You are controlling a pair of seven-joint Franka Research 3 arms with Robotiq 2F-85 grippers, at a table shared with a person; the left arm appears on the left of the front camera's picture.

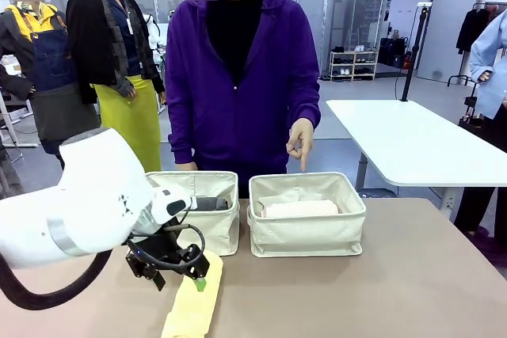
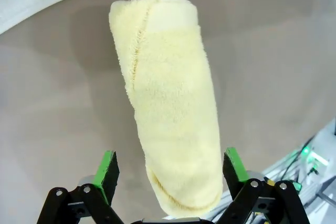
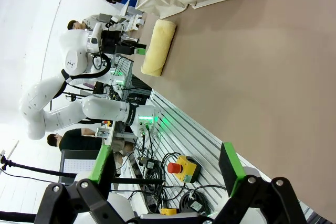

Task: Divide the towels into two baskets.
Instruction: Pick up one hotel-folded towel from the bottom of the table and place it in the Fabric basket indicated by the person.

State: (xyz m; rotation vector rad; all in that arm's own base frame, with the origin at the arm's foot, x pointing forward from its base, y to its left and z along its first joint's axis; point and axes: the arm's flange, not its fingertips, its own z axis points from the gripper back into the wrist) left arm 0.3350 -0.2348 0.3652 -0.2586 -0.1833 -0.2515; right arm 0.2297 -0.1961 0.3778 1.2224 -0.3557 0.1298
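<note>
Over the brown table (image 1: pixel 412 275), my left gripper (image 2: pixel 170 174) (jaws wide) is still above the yellow towel (image 2: pixel 168 108), crosswise to its roll.

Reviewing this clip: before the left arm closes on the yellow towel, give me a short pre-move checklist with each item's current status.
1. Left end effector open: ok, green pads stand apart.
2. Yellow towel between the fingers: not yet, the roll lies on the table below them.
3. Towel still rolled: ok.
4. Left basket has room: cannot tell; a dark grey towel is inside, the rest is hidden.
5. Right basket: holds a white towel; the person's hand points down above it, so check that.
6. Right end effector open and away from the towel: ok.
</note>
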